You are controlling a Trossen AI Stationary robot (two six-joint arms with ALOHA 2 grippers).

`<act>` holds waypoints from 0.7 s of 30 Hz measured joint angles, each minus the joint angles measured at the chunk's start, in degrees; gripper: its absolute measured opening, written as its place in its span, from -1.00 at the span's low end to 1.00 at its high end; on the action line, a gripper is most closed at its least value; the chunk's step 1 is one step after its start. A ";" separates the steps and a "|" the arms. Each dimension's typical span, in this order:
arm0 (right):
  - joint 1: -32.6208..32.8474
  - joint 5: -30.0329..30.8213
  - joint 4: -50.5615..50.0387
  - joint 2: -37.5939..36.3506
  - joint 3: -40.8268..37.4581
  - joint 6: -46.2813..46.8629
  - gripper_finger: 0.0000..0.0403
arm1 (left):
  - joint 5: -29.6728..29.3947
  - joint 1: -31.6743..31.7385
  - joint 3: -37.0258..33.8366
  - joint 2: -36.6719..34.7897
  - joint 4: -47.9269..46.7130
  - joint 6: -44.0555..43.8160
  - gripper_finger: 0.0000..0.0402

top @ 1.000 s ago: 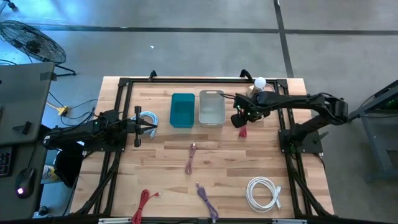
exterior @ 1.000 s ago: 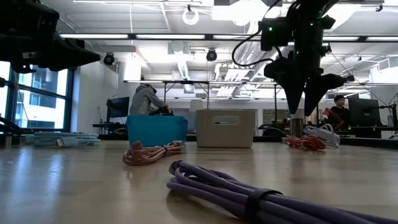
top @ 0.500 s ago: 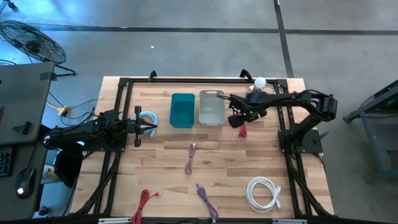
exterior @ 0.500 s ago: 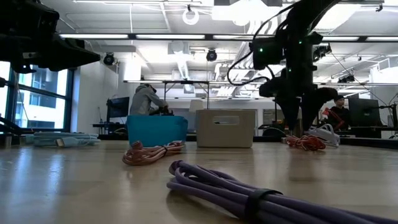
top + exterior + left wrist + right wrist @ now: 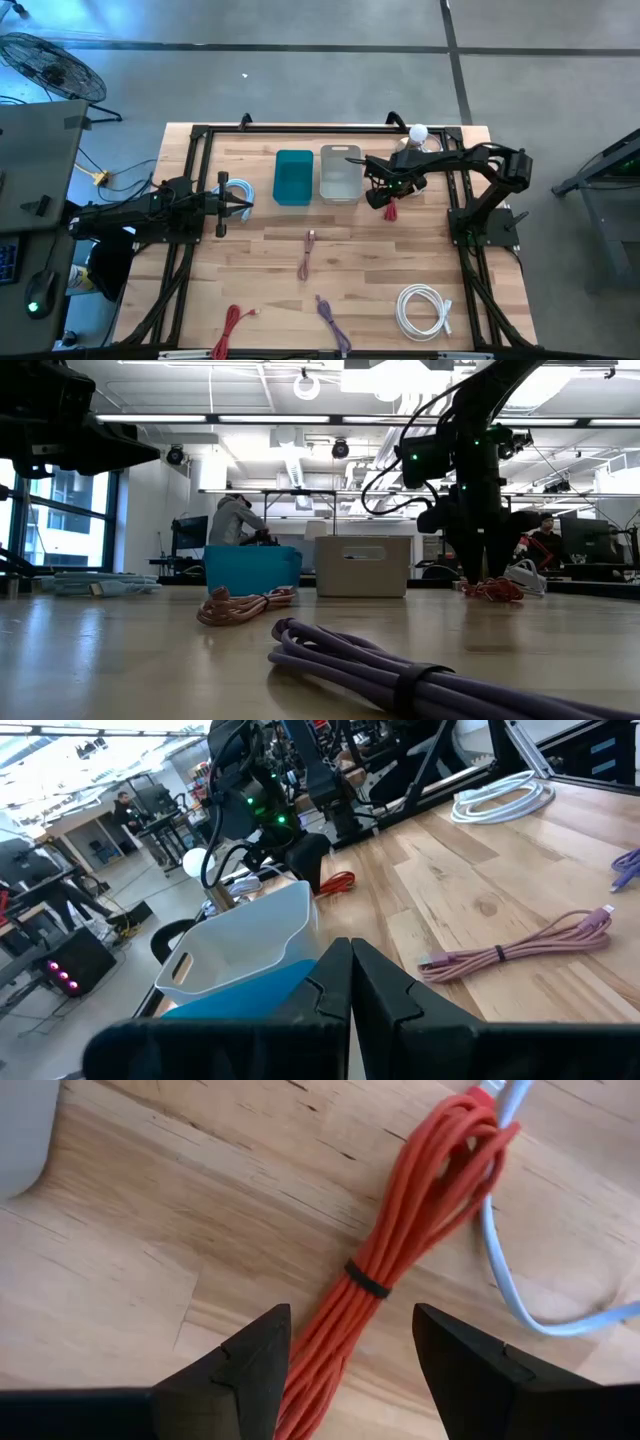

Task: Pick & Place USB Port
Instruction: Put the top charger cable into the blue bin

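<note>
Right hand (image 5: 345,1355), now lower and nearer the grey bin (image 5: 340,172), open fingers straddling the red cable bundle (image 5: 395,1255).

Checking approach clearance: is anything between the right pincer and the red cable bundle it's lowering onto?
Nothing visible. The right pincer is open, fingers straddling the red cable bundle on bare wood. A white cable touches the bundle's far end, outside the fingers' gap.
</note>
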 joint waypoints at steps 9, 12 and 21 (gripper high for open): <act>0.00 1.36 2.97 2.52 0.00 -2.02 -0.02 | 0.00 0.00 0.00 1.19 0.01 -0.15 -1.00; 0.00 1.95 2.66 3.48 0.00 -3.14 -0.17 | 0.00 0.00 0.00 1.25 -0.01 -0.15 -1.00; 0.01 1.22 1.95 5.16 0.31 -7.86 -0.83 | 0.00 -0.02 0.00 1.25 0.00 -0.16 -1.00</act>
